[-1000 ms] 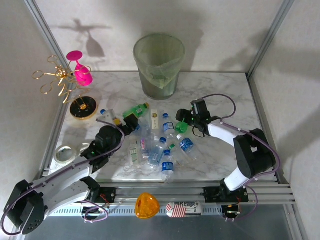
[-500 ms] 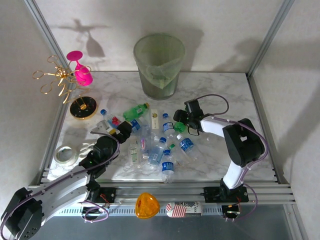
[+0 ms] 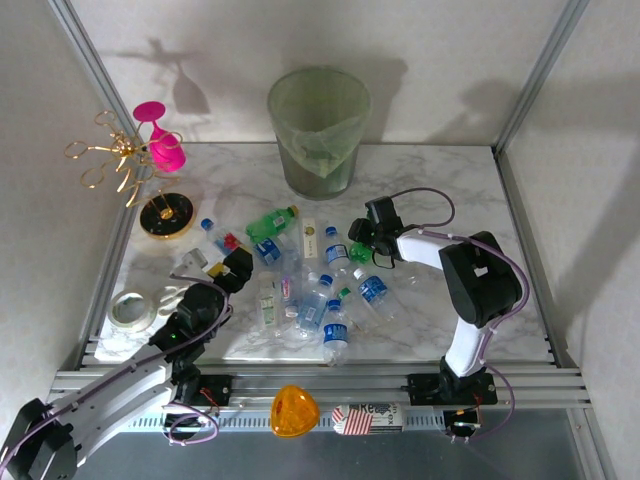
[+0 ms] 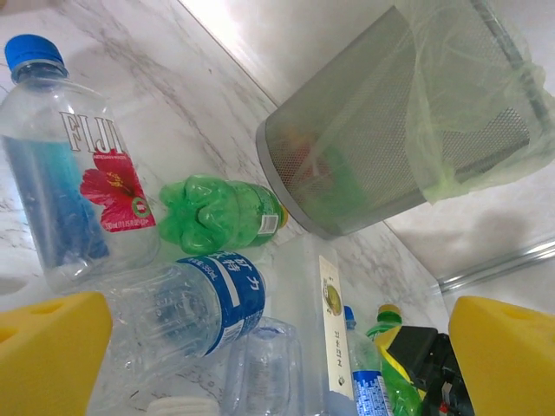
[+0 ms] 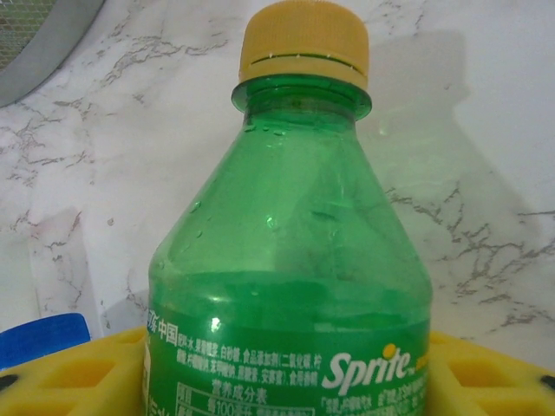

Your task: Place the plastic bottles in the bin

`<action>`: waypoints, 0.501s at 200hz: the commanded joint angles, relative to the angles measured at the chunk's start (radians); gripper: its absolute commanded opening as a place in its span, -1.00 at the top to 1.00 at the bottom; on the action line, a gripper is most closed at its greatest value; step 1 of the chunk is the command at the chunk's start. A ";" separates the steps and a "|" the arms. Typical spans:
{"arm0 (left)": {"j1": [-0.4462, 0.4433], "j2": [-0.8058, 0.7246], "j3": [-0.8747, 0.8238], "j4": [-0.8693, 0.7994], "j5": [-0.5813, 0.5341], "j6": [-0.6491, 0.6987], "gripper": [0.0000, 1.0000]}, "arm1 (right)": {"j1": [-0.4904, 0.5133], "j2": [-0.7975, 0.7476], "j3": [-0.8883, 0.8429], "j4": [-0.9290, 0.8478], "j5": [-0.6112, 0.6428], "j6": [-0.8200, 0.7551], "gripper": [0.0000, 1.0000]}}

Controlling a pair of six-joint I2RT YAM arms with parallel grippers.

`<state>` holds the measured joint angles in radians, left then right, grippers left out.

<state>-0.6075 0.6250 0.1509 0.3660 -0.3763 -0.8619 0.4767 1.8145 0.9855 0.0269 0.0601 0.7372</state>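
As the bin [image 3: 320, 165] stood well apart at the far edge of the table [image 3: 450, 180], the right gripper [image 3: 360, 238] pinched the green bottle [image 5: 290, 260], apparently for lifting, while the left gripper [image 4: 277, 342], pads spread and empty, faced the other bottles [image 3: 372, 290].

about a dozen plastic bottles [image 3: 372, 289], one bin [image 3: 320, 172], one pink goblet [image 3: 162, 142]

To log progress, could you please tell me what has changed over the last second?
The left gripper drew back from the pile toward the near edge, fingers open and empty. The right gripper shifted slightly left, with the Sprite bottle between its fingers. The bin and the pile stayed put.
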 commanded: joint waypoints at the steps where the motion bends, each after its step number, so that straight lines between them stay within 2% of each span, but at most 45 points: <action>1: -0.005 -0.025 -0.016 -0.035 -0.049 -0.009 -0.99 | 0.010 -0.027 0.022 0.010 0.026 -0.004 -0.05; 51: 0.004 -0.037 -0.007 -0.068 -0.089 0.042 -0.99 | 0.010 -0.186 0.006 0.022 0.029 -0.085 0.03; 78: 0.037 -0.044 0.032 -0.119 -0.123 0.114 -0.99 | 0.011 -0.284 0.031 0.024 -0.001 -0.155 0.05; 100: 0.080 -0.041 0.052 -0.124 -0.108 0.152 -0.99 | 0.010 -0.330 0.090 0.000 -0.027 -0.205 0.06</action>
<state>-0.5686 0.5934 0.1566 0.2787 -0.4580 -0.7826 0.4770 1.5360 1.0027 0.0292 0.0528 0.6144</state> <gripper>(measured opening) 0.995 0.587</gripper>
